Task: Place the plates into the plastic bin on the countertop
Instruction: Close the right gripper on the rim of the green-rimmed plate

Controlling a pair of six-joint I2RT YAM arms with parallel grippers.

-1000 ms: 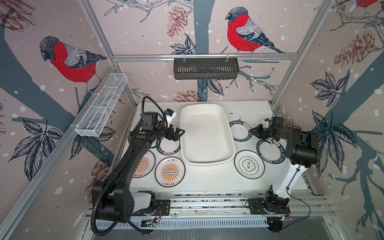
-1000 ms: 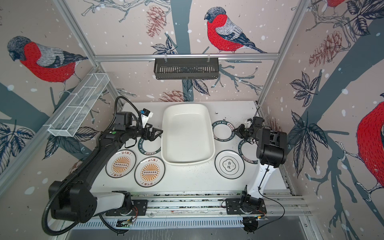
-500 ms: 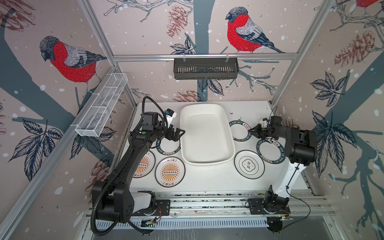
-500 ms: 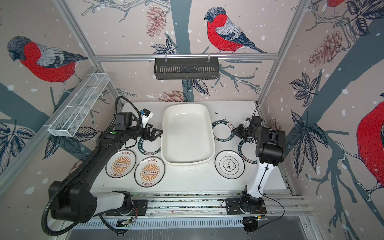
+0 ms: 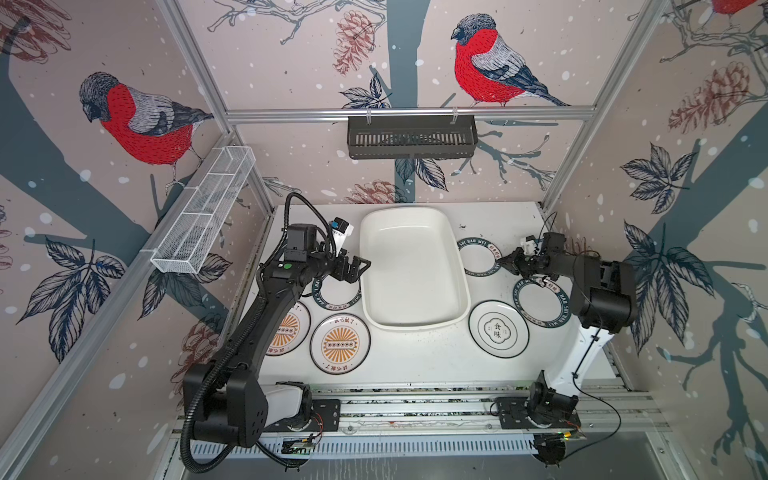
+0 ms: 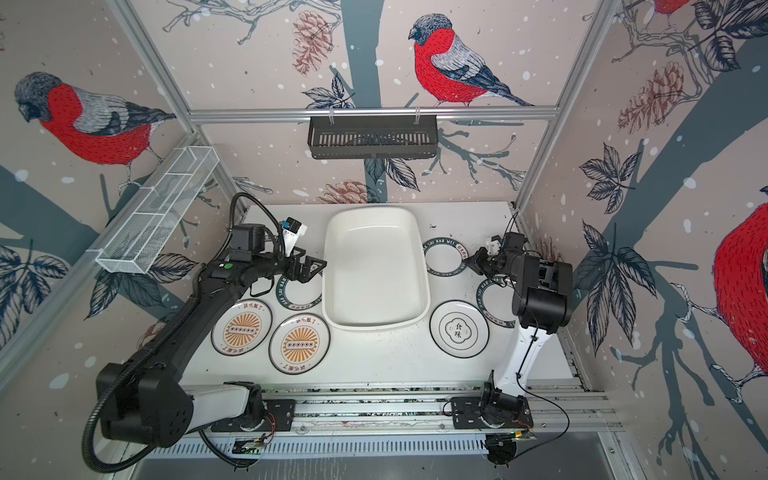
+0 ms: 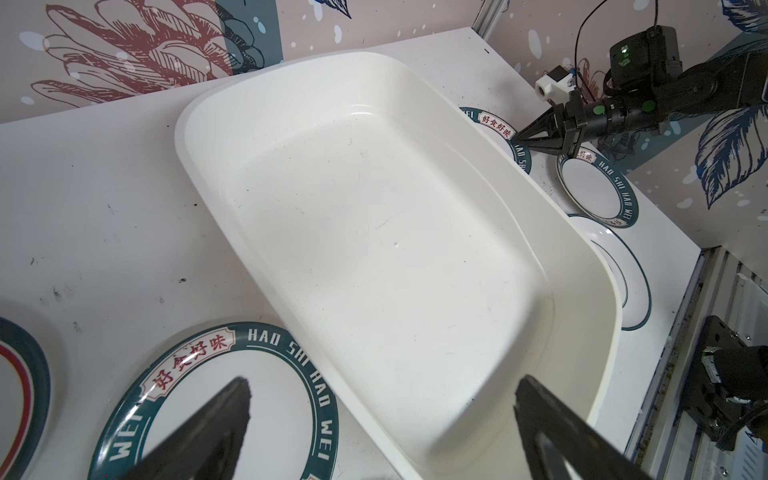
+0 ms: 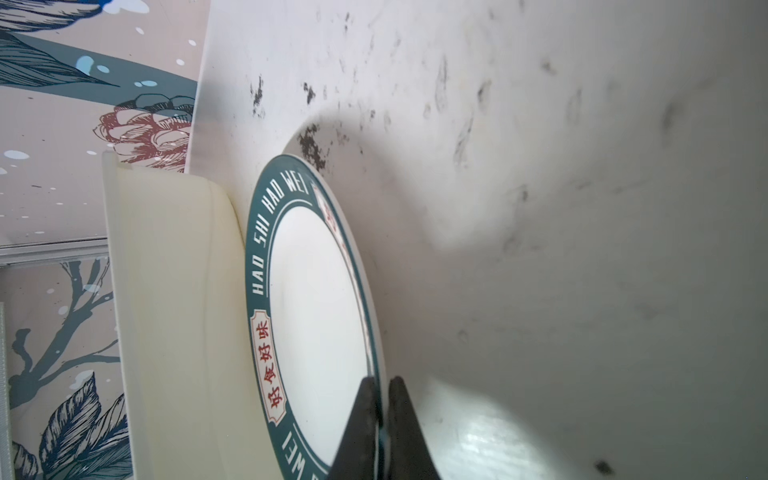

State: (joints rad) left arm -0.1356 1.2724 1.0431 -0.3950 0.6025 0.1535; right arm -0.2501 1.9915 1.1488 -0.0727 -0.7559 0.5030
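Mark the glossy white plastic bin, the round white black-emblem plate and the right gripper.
glossy white plastic bin (image 5: 411, 270): top view, bare floor.
black-emblem white plate (image 5: 497, 331): top view, centre emblem.
right gripper (image 8: 382, 382): right wrist view, between fingertips pinching round teal-rimmed white plate (image 8: 316, 299).

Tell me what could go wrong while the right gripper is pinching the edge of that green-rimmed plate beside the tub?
1. The right gripper holds the green-rimmed plate only by a thin bit of rim, so the plate may slip or swing when lifted.
2. The plate lies close beside the plastic bin, so its far edge might catch the flared rim.
3. The left gripper, open at the bin's other side, could get in the way.
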